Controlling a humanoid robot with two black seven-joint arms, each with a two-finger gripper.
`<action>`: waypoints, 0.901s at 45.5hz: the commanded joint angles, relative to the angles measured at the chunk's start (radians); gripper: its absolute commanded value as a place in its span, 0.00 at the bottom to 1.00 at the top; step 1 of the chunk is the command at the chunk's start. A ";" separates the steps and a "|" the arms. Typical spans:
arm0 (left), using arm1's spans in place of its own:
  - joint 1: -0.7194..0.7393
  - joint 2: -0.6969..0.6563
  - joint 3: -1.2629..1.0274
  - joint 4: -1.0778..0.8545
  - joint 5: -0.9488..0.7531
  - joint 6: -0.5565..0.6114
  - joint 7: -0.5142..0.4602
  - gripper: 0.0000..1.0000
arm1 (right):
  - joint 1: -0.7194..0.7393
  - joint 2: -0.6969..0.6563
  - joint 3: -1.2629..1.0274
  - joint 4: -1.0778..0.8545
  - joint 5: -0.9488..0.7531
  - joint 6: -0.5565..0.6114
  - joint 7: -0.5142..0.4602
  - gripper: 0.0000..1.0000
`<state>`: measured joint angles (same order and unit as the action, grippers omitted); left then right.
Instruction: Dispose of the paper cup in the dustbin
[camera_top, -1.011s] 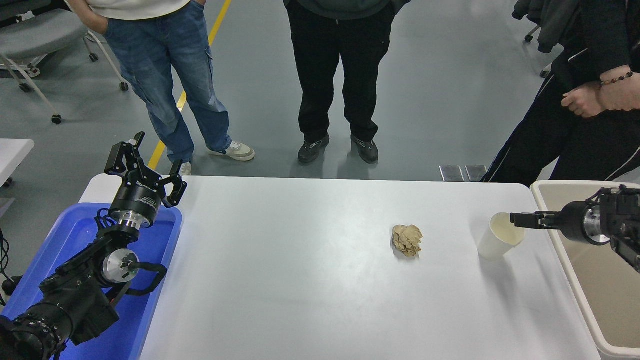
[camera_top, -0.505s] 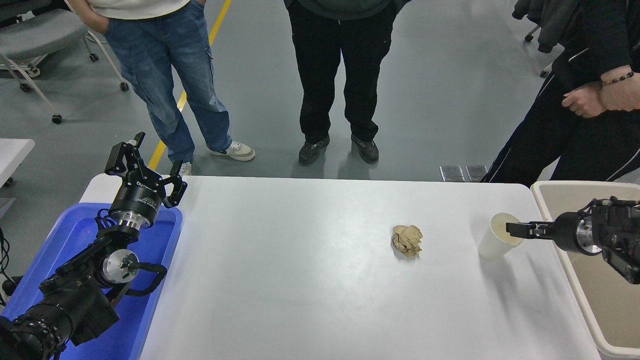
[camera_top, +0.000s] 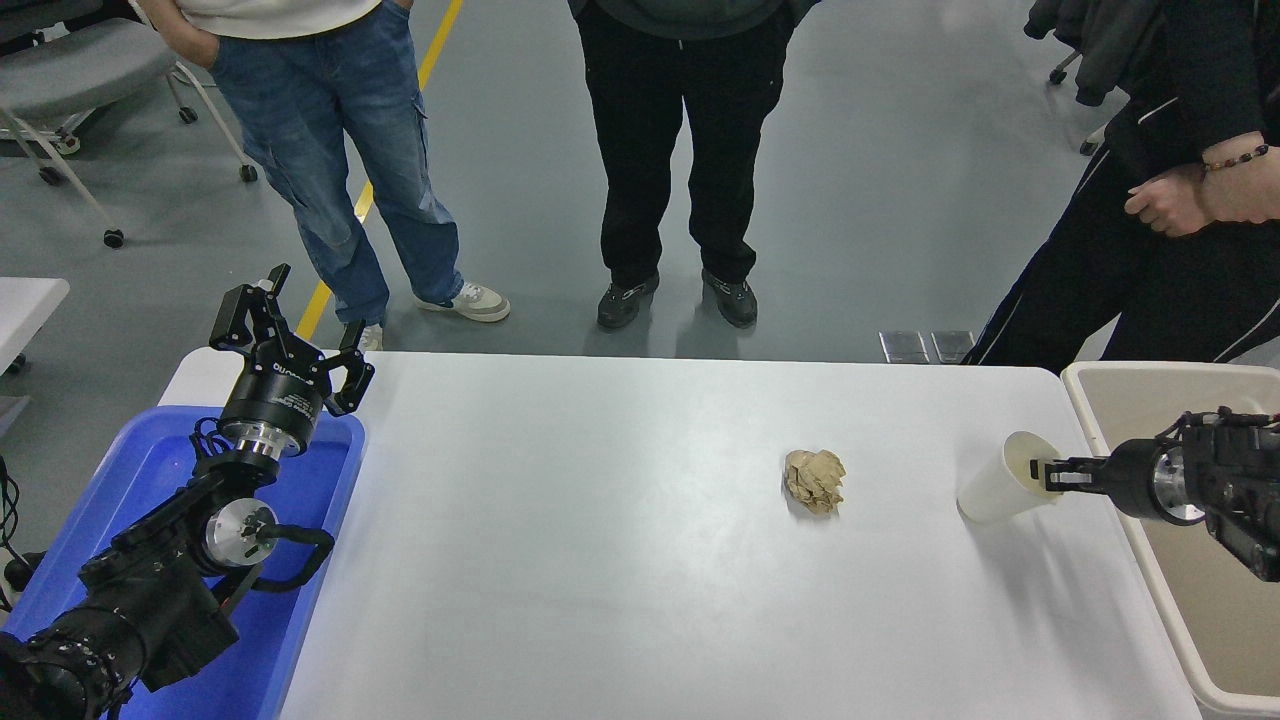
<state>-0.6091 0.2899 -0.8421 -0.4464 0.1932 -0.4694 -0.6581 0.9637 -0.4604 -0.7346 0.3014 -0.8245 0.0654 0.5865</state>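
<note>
The white paper cup (camera_top: 995, 482) is at the table's right side, tipped with its cream mouth toward the right. My right gripper (camera_top: 1043, 471) reaches in from the right edge, thin fingers pinched on the cup's rim. The beige dustbin (camera_top: 1150, 369) stands just right of the table, beside the cup, and my right arm crosses over it. My left gripper (camera_top: 290, 322) is parked open at the lower left, above a blue tray.
A crumpled tan paper ball (camera_top: 814, 481) lies on the white table (camera_top: 600, 560), left of the cup. The blue tray (camera_top: 150, 470) sits at the table's left. Three people stand at the far side, one with hands (camera_top: 1195, 195) near the bin.
My right gripper dipped to the cup's rim, closed on it, then drew back right. The cup tipped over toward the bin and shifted a little right. The left arm stayed put.
</note>
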 joint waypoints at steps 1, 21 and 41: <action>0.000 0.000 0.000 0.000 0.000 0.000 0.000 1.00 | -0.005 -0.001 0.000 0.001 -0.001 0.005 0.000 0.00; 0.000 0.000 0.000 0.001 0.000 0.000 0.000 1.00 | 0.021 -0.015 0.026 0.011 0.015 0.002 0.007 0.00; -0.001 0.000 0.000 0.000 0.000 0.000 0.000 1.00 | 0.095 -0.193 0.116 0.117 0.057 0.023 0.108 0.00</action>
<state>-0.6097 0.2899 -0.8423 -0.4464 0.1932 -0.4694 -0.6581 1.0106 -0.5555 -0.6600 0.3372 -0.8023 0.0737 0.6480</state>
